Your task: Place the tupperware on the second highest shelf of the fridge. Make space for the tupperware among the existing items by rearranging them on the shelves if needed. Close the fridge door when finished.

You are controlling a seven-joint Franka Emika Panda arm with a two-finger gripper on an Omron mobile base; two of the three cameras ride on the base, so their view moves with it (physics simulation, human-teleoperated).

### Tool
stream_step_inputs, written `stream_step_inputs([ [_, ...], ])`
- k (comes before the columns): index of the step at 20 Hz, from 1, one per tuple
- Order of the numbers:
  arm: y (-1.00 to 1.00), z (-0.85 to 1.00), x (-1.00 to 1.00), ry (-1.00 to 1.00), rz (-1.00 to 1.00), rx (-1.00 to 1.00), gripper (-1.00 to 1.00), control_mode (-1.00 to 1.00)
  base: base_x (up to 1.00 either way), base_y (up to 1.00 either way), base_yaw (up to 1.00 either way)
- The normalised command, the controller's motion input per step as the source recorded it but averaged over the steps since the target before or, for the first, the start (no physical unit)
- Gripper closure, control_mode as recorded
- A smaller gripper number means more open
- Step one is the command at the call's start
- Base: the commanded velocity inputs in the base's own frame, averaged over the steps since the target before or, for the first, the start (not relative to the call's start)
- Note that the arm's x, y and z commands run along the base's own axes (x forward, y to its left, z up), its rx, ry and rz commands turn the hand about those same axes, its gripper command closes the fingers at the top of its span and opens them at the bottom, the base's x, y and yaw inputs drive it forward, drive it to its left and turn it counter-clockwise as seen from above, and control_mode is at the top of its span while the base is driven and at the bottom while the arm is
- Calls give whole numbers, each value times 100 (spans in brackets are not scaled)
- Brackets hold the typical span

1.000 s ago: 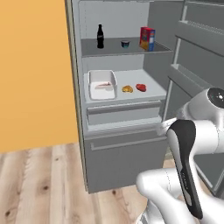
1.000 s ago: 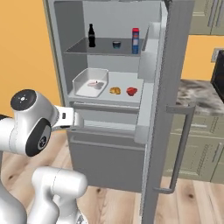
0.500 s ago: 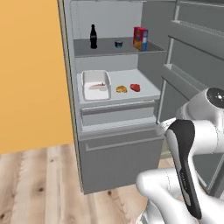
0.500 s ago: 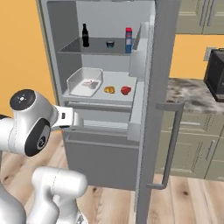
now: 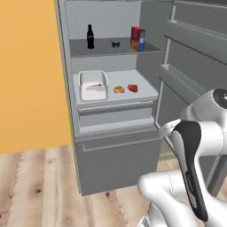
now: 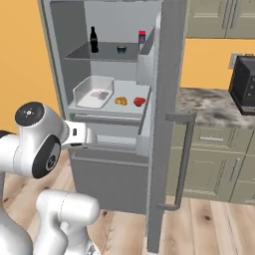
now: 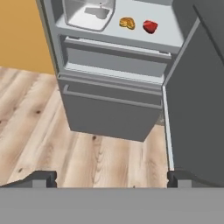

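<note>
I see the fridge point(image 5: 117, 146) with its fridge door point(image 6: 167, 124) swung open at right. The tupperware point(image 5: 93, 85) sits at the left of the pale second highest shelf point(image 5: 144, 93), with the orange food piece point(image 5: 118, 89) and red food piece point(image 5: 132, 88) to its right. My pincer point(image 7: 111, 177) hangs empty, jaws spread wide, low before the lower drawer front point(image 7: 109, 111).

The left base view looks from behind and left of the white arm, forward and slightly down into the tall grey metal fridge point(image 5: 115, 146), whose open grey door point(image 5: 195, 66) fills its right side. The right base view faces the same fridge point(image 6: 107, 174) from the other side, seeing the door point(image 6: 167, 124) almost edge-on. The hand view sits lower and nearer, tilted at the wooden plank floor point(image 7: 48, 131) and fridge front; all three share the pale grey-white shelf point(image 5: 146, 91) carrying the white rectangular tupperware point(image 5: 93, 85).
</note>
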Motion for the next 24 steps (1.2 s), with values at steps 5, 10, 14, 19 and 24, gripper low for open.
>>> stream_step_inputs([
  [5, 0, 0, 0, 0, 0, 0, -100, 100, -23, 64, 0],
  [10, 0, 0, 0, 0, 0, 0, -100, 100, -10, -23, 0],
  [14, 0, 0, 0, 0, 0, 0, -100, 100, -16, -56, 2],
  [19, 0, 0, 0, 0, 0, 0, -100, 100, -37, -7, 2],
  [24, 9, -3, 0, -1, 0, -3, -100, -100, 0, 0, 0],
])
